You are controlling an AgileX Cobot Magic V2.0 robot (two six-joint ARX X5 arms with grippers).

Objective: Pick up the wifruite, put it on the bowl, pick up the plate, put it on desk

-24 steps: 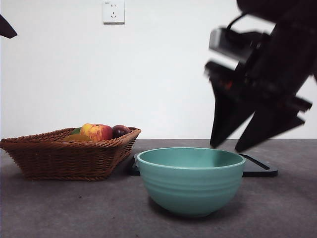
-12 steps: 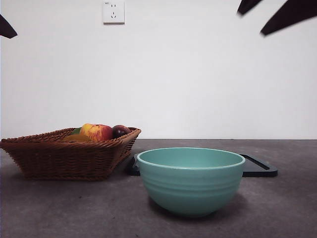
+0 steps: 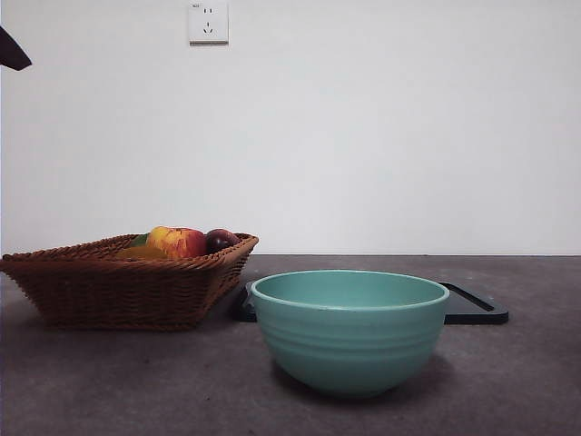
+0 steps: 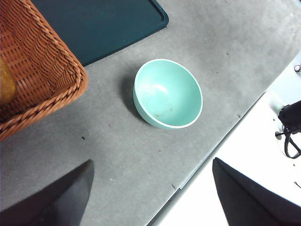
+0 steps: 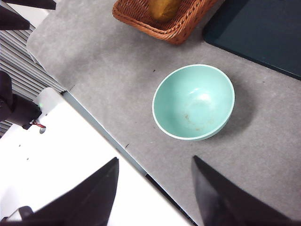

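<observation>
Left claw [image 4: 150,197] hangs high over the desk [image 4: 117,150], jaws spread wide, nothing between them. Right claw [image 5: 155,197] likewise high up, jaws apart and empty. From the front, only a black tip [image 3: 13,50] at the upper left corner; which arm it belongs to cannot be told there.

Bowl [image 3: 350,329]: teal-green, upright on the desk [image 3: 136,381], nearest the front camera. Both wrist views look down into it; inside is empty apart from faint marks on the bottom [image 4: 168,93] [image 5: 194,102].

Wicker basket [image 3: 127,282]: brown, on the desk beside the bowl, not touching it. Fruit piled in it: a red-and-yellow piece [image 3: 179,241], a dark reddish one [image 3: 221,239] next to it, a sliver of green behind. Wrist views show only a yellowish-orange piece at the basket's edge [image 5: 163,8].

Flat dark tray [image 3: 474,307] lies on the desk behind the bowl, its near edge partly hidden by it. Basket corner sits just beside the tray [image 4: 99,26].

White wall behind, socket plate [image 3: 208,21] high up.
</observation>
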